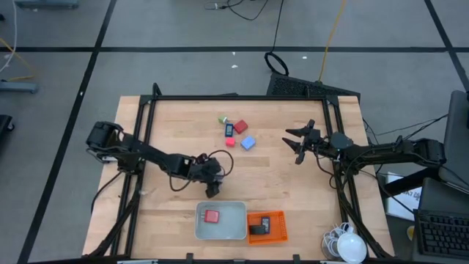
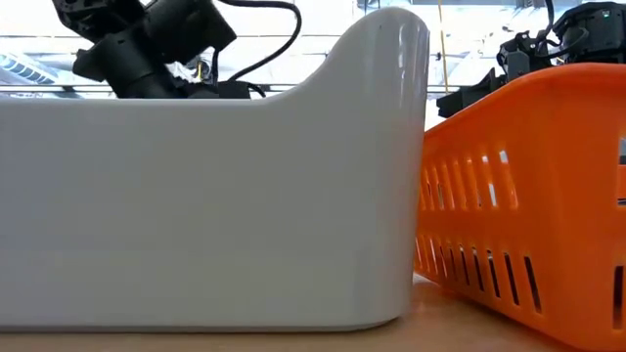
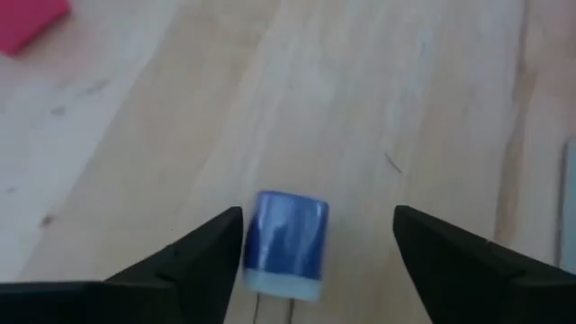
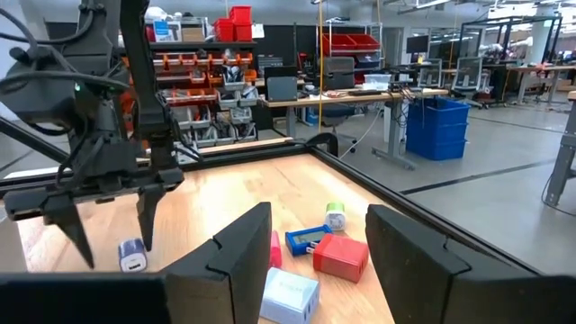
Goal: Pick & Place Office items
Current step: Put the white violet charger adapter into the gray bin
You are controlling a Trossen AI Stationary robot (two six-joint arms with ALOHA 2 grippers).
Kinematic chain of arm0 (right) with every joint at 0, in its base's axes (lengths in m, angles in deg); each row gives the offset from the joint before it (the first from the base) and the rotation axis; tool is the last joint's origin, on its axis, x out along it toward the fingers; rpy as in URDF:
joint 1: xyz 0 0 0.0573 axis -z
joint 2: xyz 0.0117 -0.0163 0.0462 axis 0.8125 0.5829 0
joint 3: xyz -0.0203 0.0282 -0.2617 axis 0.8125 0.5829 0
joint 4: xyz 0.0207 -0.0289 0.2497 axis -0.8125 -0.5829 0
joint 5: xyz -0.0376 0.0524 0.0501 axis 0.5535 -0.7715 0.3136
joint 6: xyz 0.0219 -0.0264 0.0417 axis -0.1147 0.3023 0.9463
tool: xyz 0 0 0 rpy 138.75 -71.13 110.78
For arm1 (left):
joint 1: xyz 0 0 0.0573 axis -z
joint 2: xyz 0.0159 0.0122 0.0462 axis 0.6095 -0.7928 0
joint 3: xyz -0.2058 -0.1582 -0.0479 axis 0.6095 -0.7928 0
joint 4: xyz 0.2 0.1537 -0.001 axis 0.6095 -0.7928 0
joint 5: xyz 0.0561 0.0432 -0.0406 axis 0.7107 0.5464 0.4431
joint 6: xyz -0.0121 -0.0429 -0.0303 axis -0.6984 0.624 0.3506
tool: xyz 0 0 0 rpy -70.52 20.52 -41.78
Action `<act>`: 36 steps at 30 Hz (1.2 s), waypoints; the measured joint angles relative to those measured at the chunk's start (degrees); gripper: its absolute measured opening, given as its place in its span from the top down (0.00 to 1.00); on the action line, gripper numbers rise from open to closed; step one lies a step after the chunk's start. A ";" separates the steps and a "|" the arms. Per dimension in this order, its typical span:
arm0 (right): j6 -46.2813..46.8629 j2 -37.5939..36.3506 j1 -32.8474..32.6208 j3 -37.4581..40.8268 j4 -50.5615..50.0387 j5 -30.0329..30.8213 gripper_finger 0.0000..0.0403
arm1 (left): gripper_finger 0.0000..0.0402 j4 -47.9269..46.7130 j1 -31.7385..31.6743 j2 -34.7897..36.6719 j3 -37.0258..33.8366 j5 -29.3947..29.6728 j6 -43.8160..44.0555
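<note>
Left hand point(image 1: 213, 189) down low over the pale wooden worktop point(image 1: 293, 191), just behind the grey plastic tray point(image 1: 236, 229), fingers spread wide and gripping nothing. Small white-and-blue cylinder piece point(image 3: 286, 243) lying flat on the wood right between the two dark fingertips point(image 3: 211, 247), close to one of them, well clear of the other. Same piece visible from the right wrist camera point(image 4: 131, 255), sitting under the left hand's pointed fingers, not lifted.

Right hand point(image 1: 297, 142) parked over the right side of the worktop, also wide open and empty, pointing at the loose cluster in the middle.

Cluster near the back centre of the worktop: small green-capped piece point(image 1: 222, 119), red block point(image 1: 239, 127), dark blue flat piece point(image 1: 229, 130), light blue block point(image 1: 248, 143), small pink block point(image 1: 229, 141). All sitting near each other; can't tell which ones actually touch.

One red block point(image 1: 212, 216) already inside the grey tray. Orange mesh basket point(image 1: 277, 233) just beside the tray on its right, with a flat black piece point(image 1: 258, 229) in it.

Low camera mostly filled by the tray wall point(image 2: 196, 205) and the basket side point(image 2: 528, 196), standing almost against each other, dark arm parts poking up behind.
</note>
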 joint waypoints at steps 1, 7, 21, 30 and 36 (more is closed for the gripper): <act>-0.01 -0.02 0.00 0.01 0.07 0.00 0.58 | 0.26 -0.35 0.09 0.00 0.00 -0.17 -0.02; 0.00 0.00 0.00 -0.01 0.05 0.00 0.58 | 0.23 -3.83 0.22 -0.02 0.00 6.42 -1.86; -0.01 0.00 -0.01 0.00 0.07 0.00 0.58 | 0.23 -11.12 -4.75 -0.01 0.00 19.76 2.89; 0.00 0.00 -0.02 -0.01 0.07 0.00 0.58 | 0.23 -11.18 -6.57 -0.01 0.00 12.86 5.38; 0.01 0.00 -0.01 -0.01 0.07 0.00 0.58 | 0.23 -11.18 -8.29 0.00 0.00 12.46 10.30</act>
